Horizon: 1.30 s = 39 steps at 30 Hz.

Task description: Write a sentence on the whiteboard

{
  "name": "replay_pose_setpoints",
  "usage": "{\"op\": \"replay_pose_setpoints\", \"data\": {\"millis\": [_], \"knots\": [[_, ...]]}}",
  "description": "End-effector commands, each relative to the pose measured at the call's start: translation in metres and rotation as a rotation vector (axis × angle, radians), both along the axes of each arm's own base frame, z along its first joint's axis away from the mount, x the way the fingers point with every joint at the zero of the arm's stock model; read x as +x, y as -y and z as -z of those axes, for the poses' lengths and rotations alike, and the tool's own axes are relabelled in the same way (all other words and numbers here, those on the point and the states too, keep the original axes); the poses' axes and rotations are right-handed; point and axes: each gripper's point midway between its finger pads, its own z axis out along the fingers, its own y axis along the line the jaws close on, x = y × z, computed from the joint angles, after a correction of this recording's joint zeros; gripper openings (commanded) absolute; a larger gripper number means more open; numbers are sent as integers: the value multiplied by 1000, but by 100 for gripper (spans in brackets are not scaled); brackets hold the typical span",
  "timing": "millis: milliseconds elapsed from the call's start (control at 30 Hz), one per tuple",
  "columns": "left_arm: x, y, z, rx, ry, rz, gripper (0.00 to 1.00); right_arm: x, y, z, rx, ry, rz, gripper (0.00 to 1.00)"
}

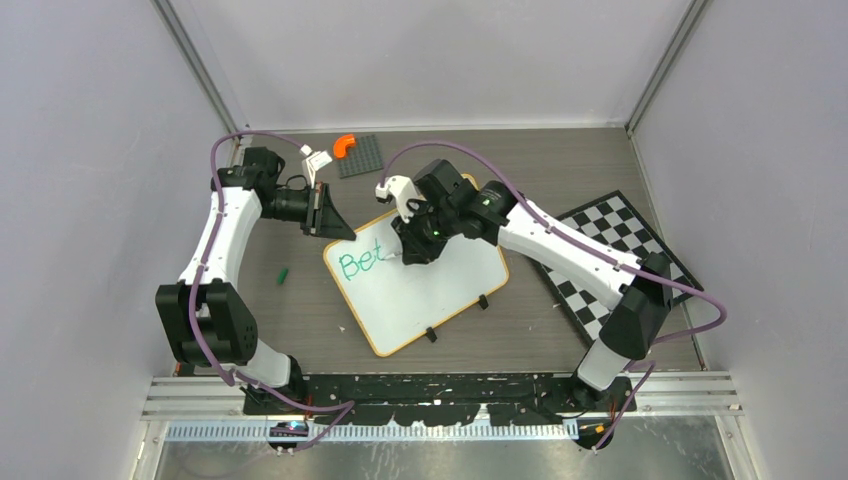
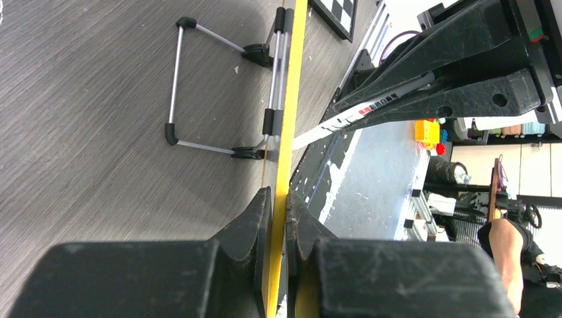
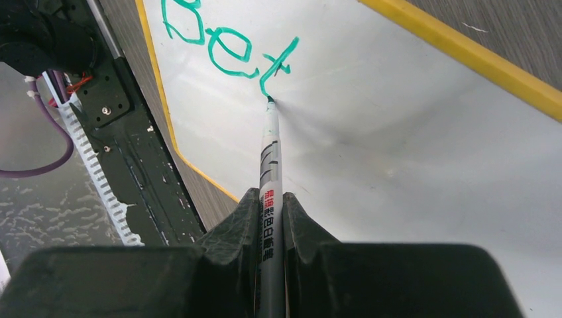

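The whiteboard [image 1: 430, 290] lies tilted on the table, with an orange-tan rim and black clip feet. Green letters "Bet" [image 1: 360, 262] stand at its upper left; they also show in the right wrist view [image 3: 232, 50]. My left gripper [image 1: 328, 215] is shut on the board's yellow rim [image 2: 286, 132] at the top left corner. My right gripper [image 1: 415, 245] is shut on a grey marker [image 3: 270, 172]. The marker's tip touches the board at the foot of the "t" [image 3: 268, 99]. The marker also shows in the left wrist view [image 2: 358, 112].
A black-and-white checkerboard [image 1: 610, 260] lies right of the whiteboard under my right arm. A grey baseplate [image 1: 362, 155] with an orange piece [image 1: 344, 144] sits at the back. A small green cap [image 1: 283, 273] lies left of the board. Grey walls enclose the table.
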Motion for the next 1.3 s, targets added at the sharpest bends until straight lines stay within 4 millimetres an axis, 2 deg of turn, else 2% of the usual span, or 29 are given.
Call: {"op": "replay_pose_setpoints", "data": {"millis": [0,167,367,667,933,1267], "knots": [[-3,0,-5,18,1,-8,0,13,10,-32,38,101,34,0],[-4,0,-5,16,2,-7,0,12,9,-47,64,115,27,0],[-3,0,-4,15,0,-6,0,15,6,-53,75,128,26,0],[-4,0,-5,18,4,-7,0,23,0,-40,52,125,27,0],[-4,0,-4,20,-1,-7,0,36,17,-31,22,124,72,0],[-2,-1,-3,19,-4,-8,0,36,25,-38,29,128,76,0]]}}
